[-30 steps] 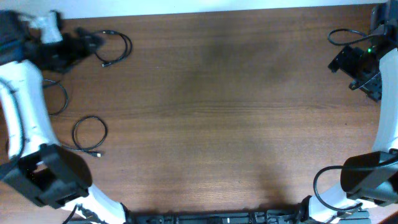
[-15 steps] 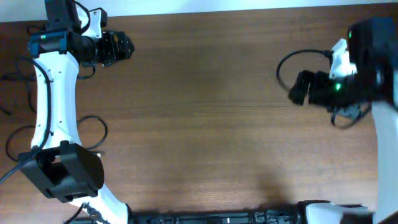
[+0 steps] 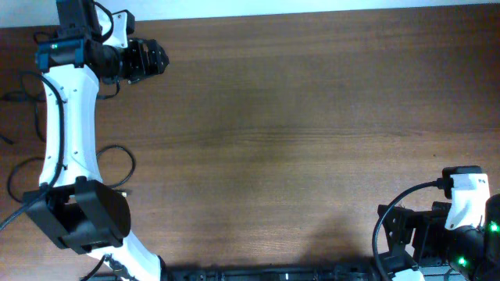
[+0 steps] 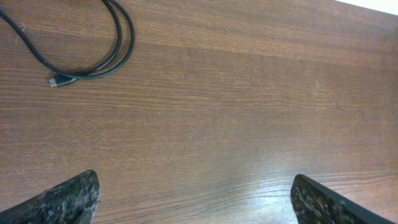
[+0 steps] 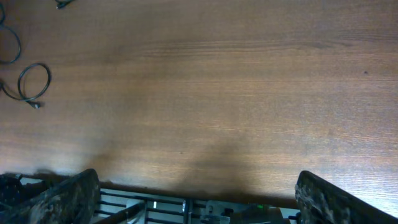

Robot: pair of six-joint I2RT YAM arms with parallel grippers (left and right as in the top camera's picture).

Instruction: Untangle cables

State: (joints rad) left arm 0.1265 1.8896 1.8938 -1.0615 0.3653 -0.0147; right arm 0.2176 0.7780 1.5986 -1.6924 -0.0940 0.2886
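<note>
Thin black cables lie at the table's left. In the overhead view one loop shows beside my left arm and another loop lies near the left edge; both are partly hidden by the arm. My left gripper is open and empty at the far left. Its wrist view shows a cable loop with a small plug, well ahead of the open jaws. My right gripper is open and empty at the front right corner. Its wrist view shows the open jaws and a small cable loop far off.
The wooden table fills the view. The right wrist view looks over the table's front edge, with a black rail below. Thicker black arm wires curl beside the right arm and at the far left edge.
My right arm has swung back from the table's far right to the front right corner. My left arm shifted earlier and has held still over the last half second.
</note>
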